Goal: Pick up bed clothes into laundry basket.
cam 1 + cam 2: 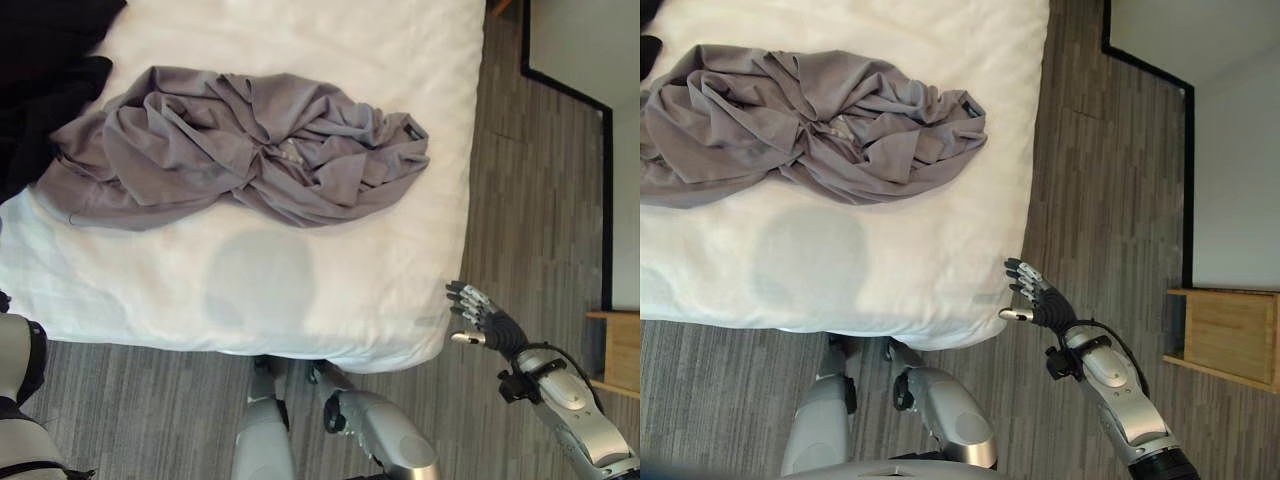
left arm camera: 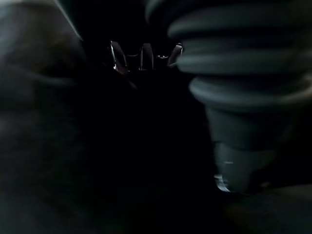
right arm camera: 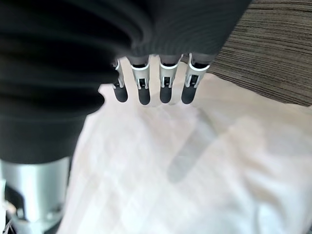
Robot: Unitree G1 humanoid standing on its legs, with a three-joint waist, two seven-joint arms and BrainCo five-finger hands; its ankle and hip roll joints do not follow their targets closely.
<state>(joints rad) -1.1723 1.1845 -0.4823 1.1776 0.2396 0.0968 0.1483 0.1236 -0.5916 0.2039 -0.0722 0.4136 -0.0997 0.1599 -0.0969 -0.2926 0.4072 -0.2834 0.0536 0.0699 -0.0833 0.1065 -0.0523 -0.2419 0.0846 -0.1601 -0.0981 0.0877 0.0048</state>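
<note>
Grey clothing (image 1: 240,150) lies crumpled on the white bed (image 1: 330,290) (a black garment (image 1: 40,70) just beside it); right hand (image 1: 480,318), fingers (image 3: 165,90) released, hovers off the bed's corner; left fingers are spread, though whether they're starting to close can't be told.

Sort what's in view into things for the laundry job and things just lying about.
For the job: crumpled grey garment on the white bed; black clothing beside the grey garment; open right robot hand beside the bed's corner.

Lying about: wooden cabinet; grey wood floor.
</note>
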